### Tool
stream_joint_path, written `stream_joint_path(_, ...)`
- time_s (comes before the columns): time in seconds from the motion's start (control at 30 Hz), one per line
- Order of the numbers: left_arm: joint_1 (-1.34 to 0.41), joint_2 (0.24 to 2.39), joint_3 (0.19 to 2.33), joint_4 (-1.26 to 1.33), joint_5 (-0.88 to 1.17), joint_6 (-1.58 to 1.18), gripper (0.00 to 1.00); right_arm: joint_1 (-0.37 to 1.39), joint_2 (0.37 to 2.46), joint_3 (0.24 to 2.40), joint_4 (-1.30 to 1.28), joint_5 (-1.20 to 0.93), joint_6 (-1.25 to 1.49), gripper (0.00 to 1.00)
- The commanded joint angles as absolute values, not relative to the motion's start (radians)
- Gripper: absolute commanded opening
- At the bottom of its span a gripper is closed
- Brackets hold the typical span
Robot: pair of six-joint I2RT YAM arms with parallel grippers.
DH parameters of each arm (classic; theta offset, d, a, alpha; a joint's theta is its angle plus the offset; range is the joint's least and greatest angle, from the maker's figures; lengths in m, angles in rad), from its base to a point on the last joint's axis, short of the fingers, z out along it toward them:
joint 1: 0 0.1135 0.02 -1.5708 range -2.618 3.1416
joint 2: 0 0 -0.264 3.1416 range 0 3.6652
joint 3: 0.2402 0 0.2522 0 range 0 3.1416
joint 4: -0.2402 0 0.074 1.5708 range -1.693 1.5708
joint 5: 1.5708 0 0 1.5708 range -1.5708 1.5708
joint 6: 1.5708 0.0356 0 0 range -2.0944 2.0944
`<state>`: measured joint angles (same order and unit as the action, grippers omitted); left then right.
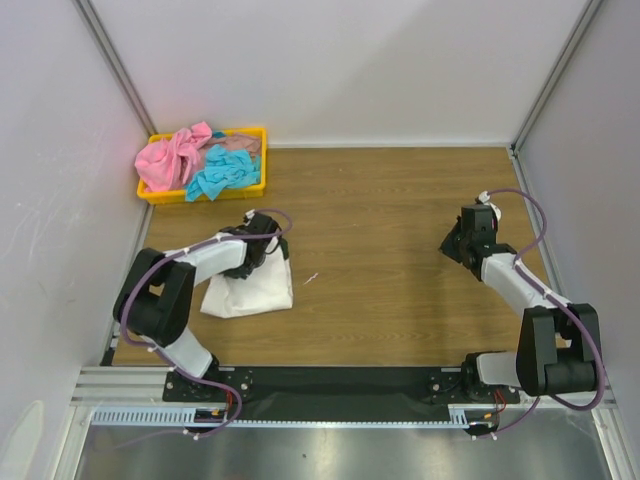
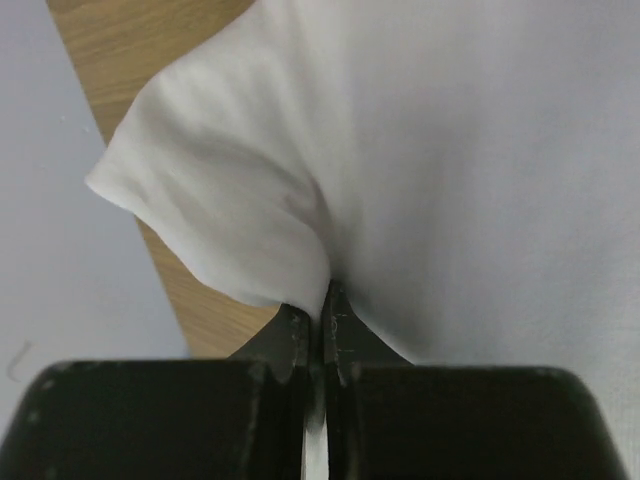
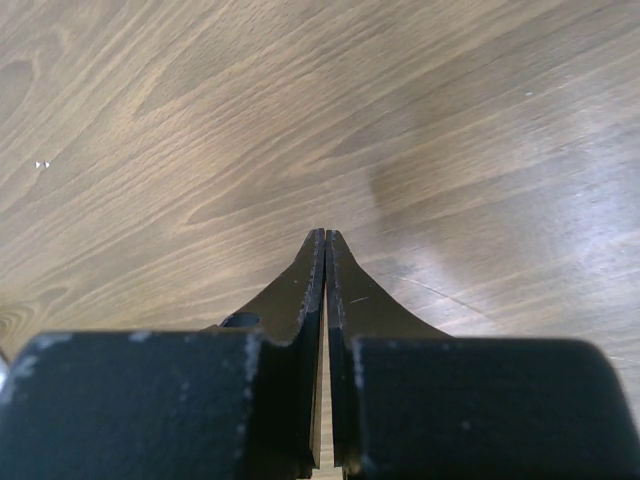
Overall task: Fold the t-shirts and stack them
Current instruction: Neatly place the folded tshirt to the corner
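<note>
Fingers [image 2: 345,335] of the left gripper [image 2: 322,298] are pressed together, and a fold of the white shirt [image 2: 450,180] is pinched between their tips. The cloth rises from the tips and spreads to the right, with one loose corner hanging to the left above the wooden table [image 1: 400,250]. In the top view this white shirt lies as a folded bundle on the near left part of the table, under the left arm. The right gripper [image 3: 326,245] is fully closed with nothing between its fingers; it is over bare wood on the right side, well apart from the shirt. At the far left corner a yellow tray [image 1: 152,195] holds a pink shirt [image 1: 170,160] and a turquoise shirt [image 1: 222,175], both crumpled.
</note>
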<state>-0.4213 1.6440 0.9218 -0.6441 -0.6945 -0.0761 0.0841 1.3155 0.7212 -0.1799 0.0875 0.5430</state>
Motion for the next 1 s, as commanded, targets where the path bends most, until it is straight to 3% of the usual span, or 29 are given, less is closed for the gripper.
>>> stream_joint_path(0.0, -0.356, 1.588, 0.850, -0.559, -0.795, 0.159, 0.00, 0.069, 1.278, 0.718, -0.152, 0.118, 0.543, 0.00)
stream_joint_path(0.17, -0.249, 1.687, 0.798, -0.540, -0.894, 0.201, 0.00, 0.052, 1.282, 0.759, -0.182, 0.142, 0.520, 0.00)
stream_joint_path(0.47, -0.223, 1.637, 0.519, -0.309, -0.951, 0.294, 0.00, 0.031, 1.270, 0.781, -0.202, 0.183, 0.479, 0.00)
stream_joint_path(0.73, -0.014, 1.591, 0.512, -0.088, -1.037, 0.478, 0.01, 0.028, 1.310, 0.782, -0.184, 0.170, 0.485, 0.00)
stream_joint_path(0.97, 0.029, 1.549, 0.469, 0.038, -1.014, 0.603, 0.00, 0.025, 1.357, 0.767, -0.152, 0.189, 0.498, 0.00)
